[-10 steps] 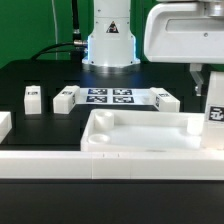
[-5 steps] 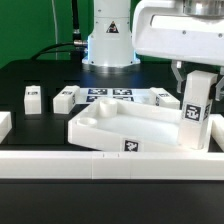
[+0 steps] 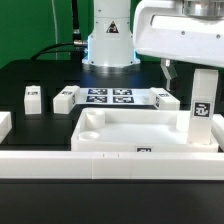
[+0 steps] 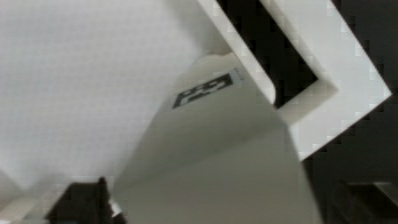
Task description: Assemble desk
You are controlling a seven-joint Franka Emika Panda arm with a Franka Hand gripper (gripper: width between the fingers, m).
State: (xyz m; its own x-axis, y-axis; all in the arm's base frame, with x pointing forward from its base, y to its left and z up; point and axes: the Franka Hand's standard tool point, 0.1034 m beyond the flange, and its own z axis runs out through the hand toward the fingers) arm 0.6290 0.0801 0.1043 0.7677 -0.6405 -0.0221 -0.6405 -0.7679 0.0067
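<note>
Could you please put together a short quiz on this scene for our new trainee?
1. How many legs sit loose behind the tabletop?
2. True or false: the upright leg stands at the tabletop's corner on the exterior view's left.
3. Where does the marker board lie? A) inside the tabletop B) behind the tabletop, between loose legs C) on top of the upright leg

Key: 1. three; 2. false, it stands at the corner on the exterior view's right; 3. B
</note>
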